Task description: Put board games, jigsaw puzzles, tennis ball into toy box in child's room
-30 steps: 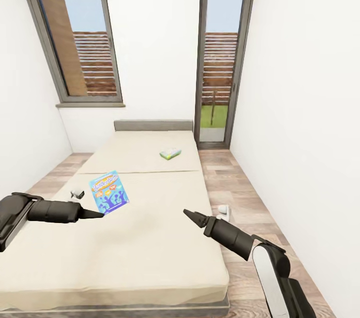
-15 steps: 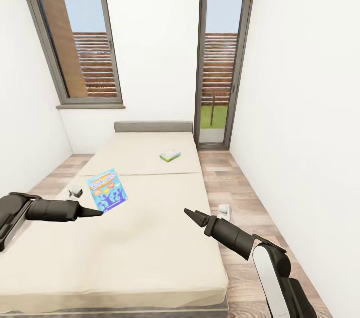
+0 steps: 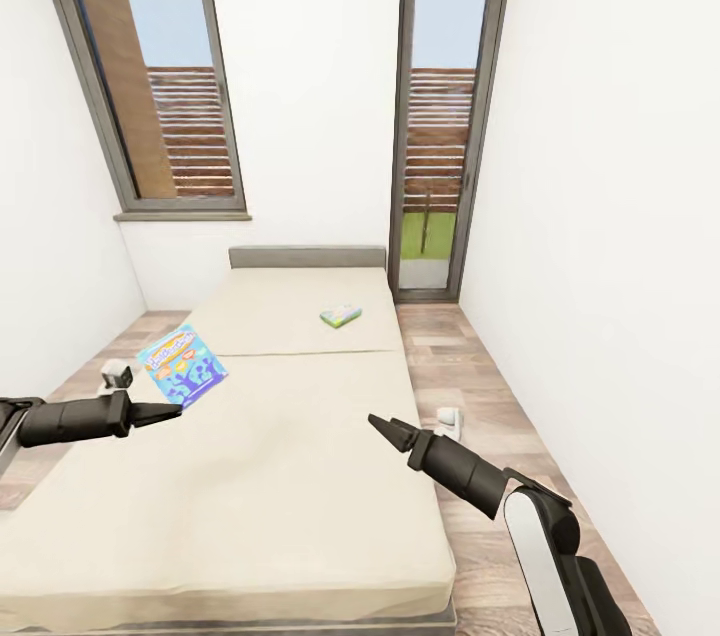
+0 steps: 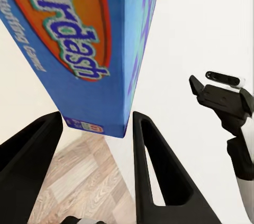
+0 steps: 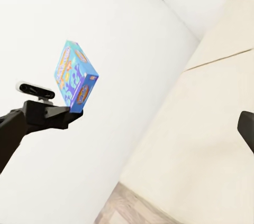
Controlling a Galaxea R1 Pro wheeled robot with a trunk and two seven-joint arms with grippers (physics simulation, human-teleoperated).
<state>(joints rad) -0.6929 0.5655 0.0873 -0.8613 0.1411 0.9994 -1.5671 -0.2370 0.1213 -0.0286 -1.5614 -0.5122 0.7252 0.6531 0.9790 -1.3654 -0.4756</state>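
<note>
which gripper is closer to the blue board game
Left. The left gripper holds the blue board game by its lower corner, lifted off the bed; the right gripper hovers apart over the mattress.

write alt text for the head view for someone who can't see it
The left gripper holds a blue board game lifted over the left edge of a beige bed. A second, pale game lies near the headboard, and the right gripper hovers empty over the mattress.

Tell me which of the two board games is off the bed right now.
The blue board game, gripped by the left gripper and held in the air. The smaller green-edged board game lies flat on the bed near the headboard.
</note>
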